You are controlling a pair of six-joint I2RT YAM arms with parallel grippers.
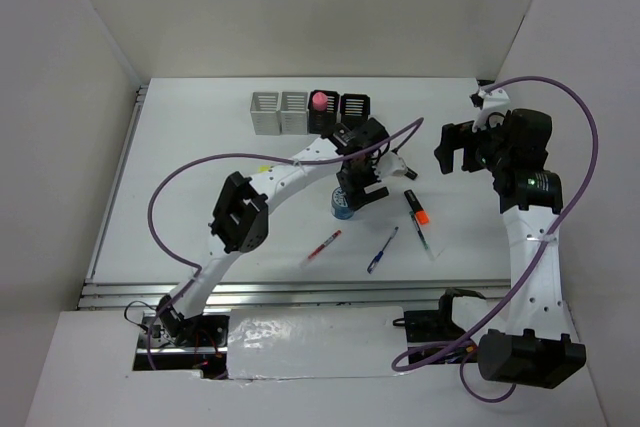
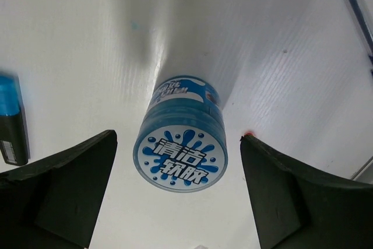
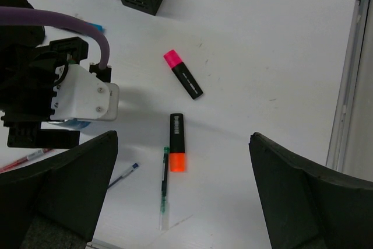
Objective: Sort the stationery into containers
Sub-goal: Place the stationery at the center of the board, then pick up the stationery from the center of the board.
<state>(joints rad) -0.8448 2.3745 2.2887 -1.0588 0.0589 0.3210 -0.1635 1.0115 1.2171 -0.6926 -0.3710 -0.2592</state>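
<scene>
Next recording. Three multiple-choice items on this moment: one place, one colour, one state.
1. The pink-topped item sits: A, in a grey holder; B, in a black holder; C, on the table.
2. The highlighter beside the green pen has a cap that is: A, orange; B, yellow; C, blue.
3. The left gripper, straddling the blue cylinder, is: A, shut on it; B, shut above it; C, open, clear of it.
Answers: 1 B, the top view shows it inside the third, black holder. 2 A, the right wrist view shows the orange cap. 3 C, the left wrist view shows a gap on each side.
</scene>
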